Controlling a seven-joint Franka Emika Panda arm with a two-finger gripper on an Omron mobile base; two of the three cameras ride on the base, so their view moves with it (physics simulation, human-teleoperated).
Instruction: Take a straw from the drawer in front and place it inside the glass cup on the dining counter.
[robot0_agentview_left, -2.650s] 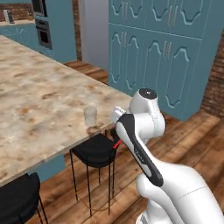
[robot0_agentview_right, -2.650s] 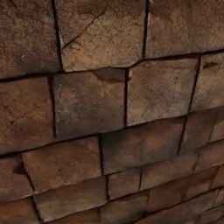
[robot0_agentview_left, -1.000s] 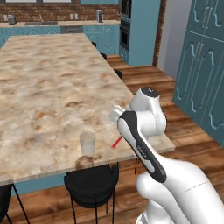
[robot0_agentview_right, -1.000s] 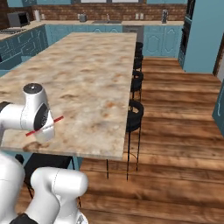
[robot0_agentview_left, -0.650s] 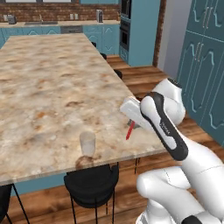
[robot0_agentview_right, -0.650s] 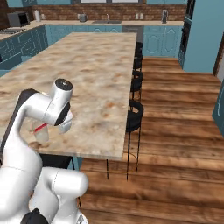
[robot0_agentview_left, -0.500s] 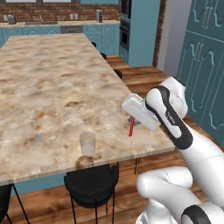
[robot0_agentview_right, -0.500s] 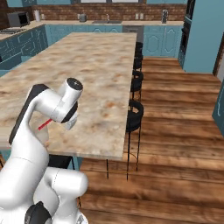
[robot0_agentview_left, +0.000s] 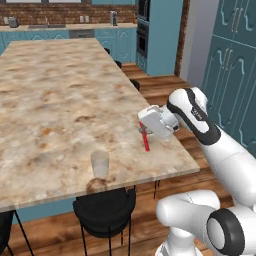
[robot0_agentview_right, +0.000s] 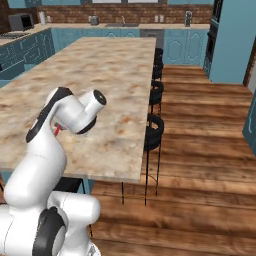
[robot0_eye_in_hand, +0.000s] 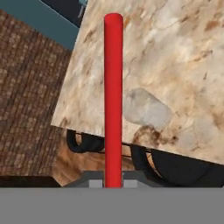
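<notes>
My gripper (robot0_agentview_left: 144, 131) is shut on the red straw (robot0_agentview_left: 146, 142), which hangs tip-down just above the dining counter (robot0_agentview_left: 55, 95) near its front right corner. The glass cup (robot0_agentview_left: 100, 164) stands upright on the counter near the front edge, to the left of the straw and apart from it. In the hand view the straw (robot0_eye_in_hand: 113, 100) rises from my gripper (robot0_eye_in_hand: 113, 180), with the glass cup (robot0_eye_in_hand: 146, 108) just to its right on the counter (robot0_eye_in_hand: 175, 48). The right base view shows a short red piece of the straw (robot0_agentview_right: 57, 130) beside my arm. The drawer is out of view.
Black stools stand under the counter's front edge (robot0_agentview_left: 104, 210) and along its right side (robot0_agentview_right: 154, 131). Tall teal cabinets (robot0_agentview_left: 235, 60) line the right wall past a strip of wooden floor (robot0_agentview_right: 200, 150). A back counter with appliances (robot0_agentview_left: 60, 25) runs along the brick wall.
The base views have swung from cabinets and brick onto the counter. Since then the arm has reached forward over the counter's near corner, carrying the straw and turning it tip-down, farther from the glass.
</notes>
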